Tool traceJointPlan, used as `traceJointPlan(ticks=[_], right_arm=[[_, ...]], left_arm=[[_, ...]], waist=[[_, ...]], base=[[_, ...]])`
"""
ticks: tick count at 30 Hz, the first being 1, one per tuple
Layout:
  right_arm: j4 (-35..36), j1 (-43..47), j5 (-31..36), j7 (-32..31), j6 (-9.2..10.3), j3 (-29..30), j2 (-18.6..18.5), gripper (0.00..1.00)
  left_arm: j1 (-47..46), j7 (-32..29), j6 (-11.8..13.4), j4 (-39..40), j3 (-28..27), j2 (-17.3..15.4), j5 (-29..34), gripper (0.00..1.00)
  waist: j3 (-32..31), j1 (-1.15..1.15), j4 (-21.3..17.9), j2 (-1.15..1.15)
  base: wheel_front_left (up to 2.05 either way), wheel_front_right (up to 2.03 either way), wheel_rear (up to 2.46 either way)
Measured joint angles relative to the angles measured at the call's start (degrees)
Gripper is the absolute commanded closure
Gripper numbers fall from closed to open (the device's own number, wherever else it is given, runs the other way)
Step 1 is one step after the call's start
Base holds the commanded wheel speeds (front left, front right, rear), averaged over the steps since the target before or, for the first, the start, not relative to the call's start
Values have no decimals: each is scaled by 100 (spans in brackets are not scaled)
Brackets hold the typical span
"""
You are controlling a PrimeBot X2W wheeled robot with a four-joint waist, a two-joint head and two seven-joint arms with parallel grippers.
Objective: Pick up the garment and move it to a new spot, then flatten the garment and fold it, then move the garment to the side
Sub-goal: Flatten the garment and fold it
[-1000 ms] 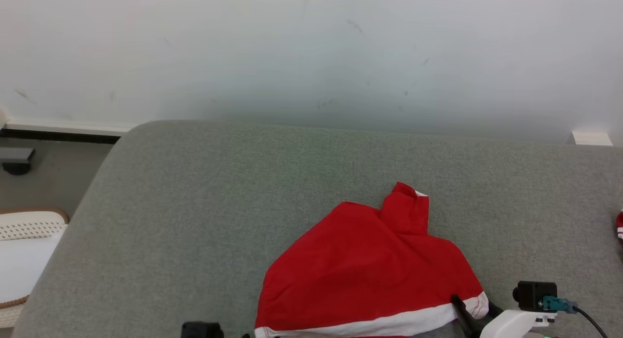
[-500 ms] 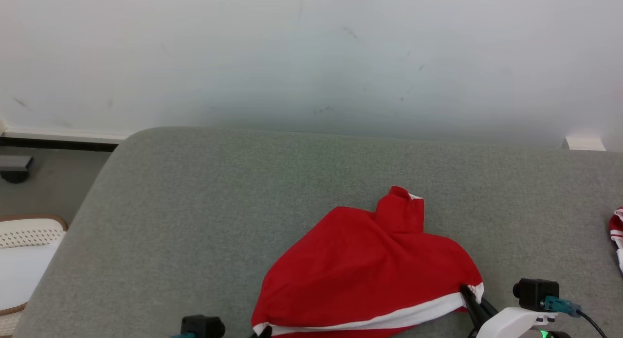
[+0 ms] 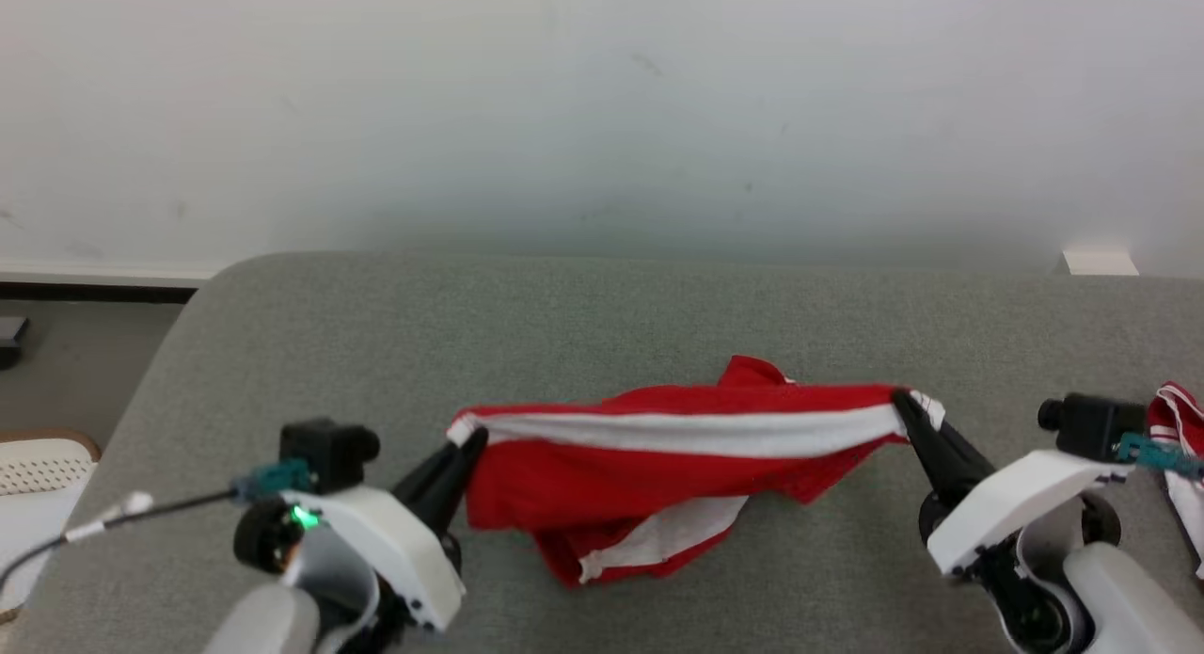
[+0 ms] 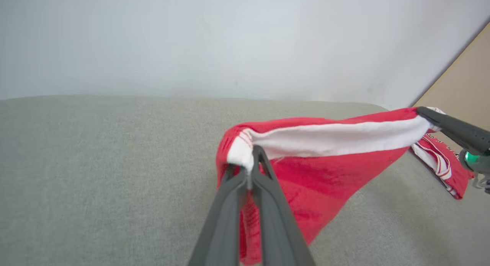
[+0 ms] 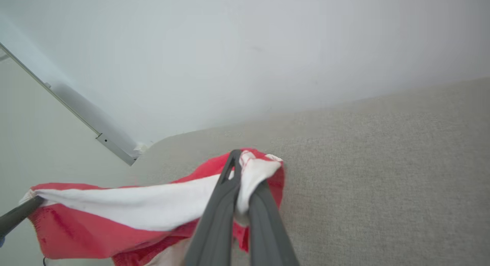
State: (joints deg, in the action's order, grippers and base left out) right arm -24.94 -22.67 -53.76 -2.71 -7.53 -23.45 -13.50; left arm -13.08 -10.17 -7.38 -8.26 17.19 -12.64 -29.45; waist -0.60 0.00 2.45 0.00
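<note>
At 9 and 3 o'clock, the left claw (image 3: 473,439) and right claw (image 3: 900,399) are clamped on the red garment (image 3: 649,480), seemingly limp and light, by its white hem (image 3: 687,435).

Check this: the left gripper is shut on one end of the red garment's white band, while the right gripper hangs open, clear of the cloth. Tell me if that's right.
Not quite. The right gripper is not open or clear of the cloth: the right wrist view shows it shut on the other end of the white band. The left gripper is shut on its end of the red garment, as you said.
</note>
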Motion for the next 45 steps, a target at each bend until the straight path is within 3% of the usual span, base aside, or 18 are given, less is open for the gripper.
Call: traceJointPlan(ticks=[5, 12, 27, 37, 41, 45], right_arm=[[83, -988, -398, -281, 0, 146, -94, 100], [-372, -2763, -499, -315, -1, 238, -303, 100], [-1556, -5861, -216, 229, -10, -41, -545, 100], [-1774, -6617, -286, 149, -10, -628, -742, 100], [-1611, -6181, -432, -90, -10, -1037, -990, 100], [-1302, -5492, -699, -294, -10, -1449, -1216, 100]], left_arm=[[-1421, -238, 0, -158, 89, -356, -209, 100], [-3471, -328, -15, -1246, 538, -594, -520, 100], [-6600, 460, -26, -3622, 665, -232, -837, 100], [-7350, 740, -33, -4391, 950, -143, -1236, 100], [-6985, 780, -29, -4409, 1277, -127, -1562, 100], [-6375, 664, -21, -4140, 1706, -338, -1947, 100]], waist=[[372, 0, -87, 0], [1130, 1, -192, 0], [2247, 1, -401, 0], [2446, 1, -569, 0], [2371, 0, -597, 0], [2189, 0, -646, 0]], base=[[0, 0, 0], [0, 0, 0], [0, 0, 0], [0, 0, 0], [0, 0, 0], [0, 0, 0]])
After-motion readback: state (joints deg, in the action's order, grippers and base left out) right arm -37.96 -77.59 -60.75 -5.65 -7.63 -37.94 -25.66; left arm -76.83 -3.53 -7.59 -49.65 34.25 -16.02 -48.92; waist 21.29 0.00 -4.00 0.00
